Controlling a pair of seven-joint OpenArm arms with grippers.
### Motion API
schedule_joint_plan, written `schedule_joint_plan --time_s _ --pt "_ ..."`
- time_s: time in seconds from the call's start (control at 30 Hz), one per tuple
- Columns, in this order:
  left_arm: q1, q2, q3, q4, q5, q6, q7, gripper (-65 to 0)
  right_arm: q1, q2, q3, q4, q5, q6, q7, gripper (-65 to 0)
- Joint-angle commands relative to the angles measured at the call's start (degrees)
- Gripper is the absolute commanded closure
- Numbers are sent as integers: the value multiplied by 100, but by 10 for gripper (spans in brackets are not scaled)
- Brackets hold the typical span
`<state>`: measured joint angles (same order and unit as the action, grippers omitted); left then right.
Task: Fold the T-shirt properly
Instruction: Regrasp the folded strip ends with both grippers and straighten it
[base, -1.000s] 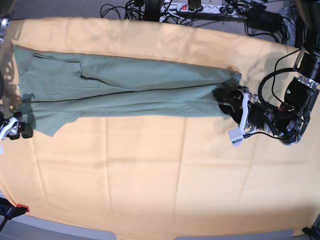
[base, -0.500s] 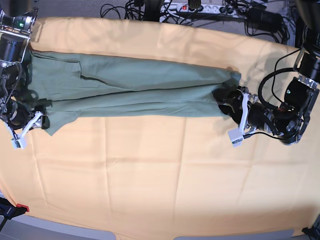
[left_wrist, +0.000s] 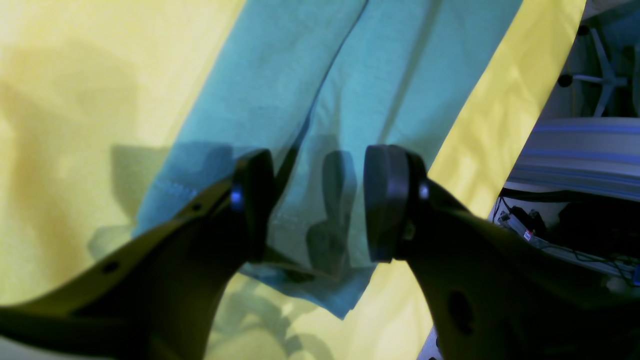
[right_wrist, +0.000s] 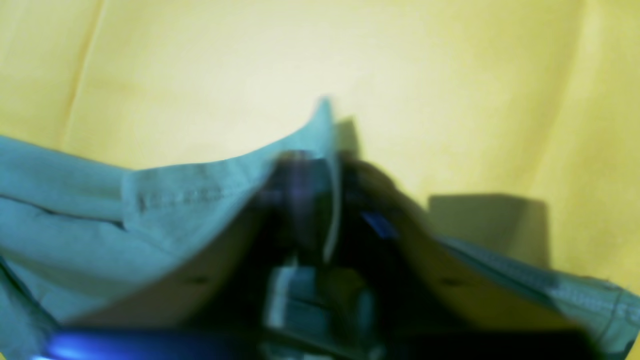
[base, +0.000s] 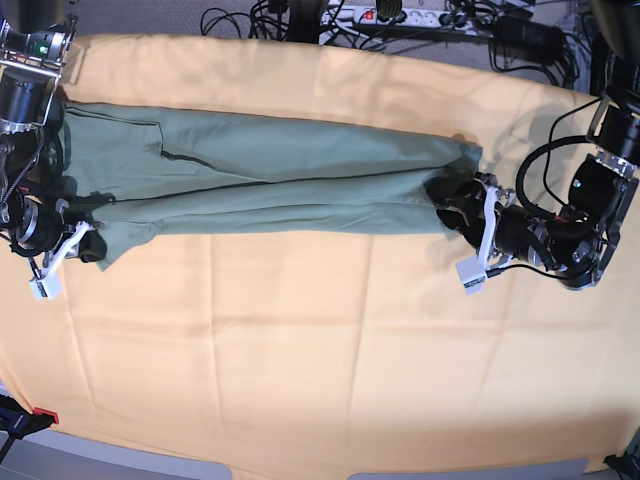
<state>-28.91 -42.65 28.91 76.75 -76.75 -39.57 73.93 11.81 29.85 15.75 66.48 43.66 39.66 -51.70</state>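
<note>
Right gripper (right_wrist: 327, 200): I saw jaws closed on thin edge of T-shirt (base: 280, 175), fabric corner peaked above them, stitched hem visible; view blurred. Left gripper (left_wrist: 320, 200): jaws wide apart, rounded black pads (left_wrist: 382, 200) straddling hemmed end of shirt, not pinching. I noted soft sage knit folded into long narrow band, lengthwise crease, lying flat across yellow-orange cloth (base: 320, 350), itself faintly creased. Cables (base: 420, 20) along far edge.

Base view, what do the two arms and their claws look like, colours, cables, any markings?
Both arms are mostly black. The left arm carries looping black cables, silver metal at a joint and white brackets by its claw. The right arm shows a small green light; its claw is dark with a white bracket.
</note>
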Motion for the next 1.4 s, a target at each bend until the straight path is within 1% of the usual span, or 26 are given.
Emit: schedule_joint_plan --time_s 0.0,0.07,0.2,0.33,0.53,0.7,0.83,0.97,1.07,1.17,1.23,1.37 --pt "-144 -68 -55 66 -136 -43 -68 -312 138 144 42 87 157 34 109 0" --pt "-144 -72 -55 66 -131 -43 -151 -312 138 146 42 87 155 34 109 0" --pt "-144 -74 -55 66 -114 -43 -511 -312 129 151 42 166 155 34 105 0" --pt "-144 -72 -55 63 -114 -43 -538 -312 -68 190 42 481 155 34 105 0" --pt "-146 -101 -55 66 -111 -43 -540 -312 -710 323 42 1475 155 34 85 0" --pt "-146 -223 -55 66 -116 -43 -546 -312 -1366 420 42 2391 151 34 83 0" --pt "-144 -323 -55 66 -116 -43 -562 -312 -1757 466 42 2813 151 34 44 0" --pt "-146 -490 -55 63 -120 -43 -566 -312 -1963 466 42 3099 155 34 -310 0" --pt "-149 -645 -55 63 -116 -43 -686 -312 -1991 472 42 3250 186 34 -614 0" --pt "-160 -785 -55 63 -120 -43 -769 -312 -1989 627 42 3257 697 34 -870 0" --pt "-160 -863 -55 63 -116 -43 -791 -312 -1987 739 42 3257 984 34 -1152 0" --pt "-160 -962 -55 63 -118 -43 -791 -312 -1989 916 42 3257 1209 34 -1528 0"
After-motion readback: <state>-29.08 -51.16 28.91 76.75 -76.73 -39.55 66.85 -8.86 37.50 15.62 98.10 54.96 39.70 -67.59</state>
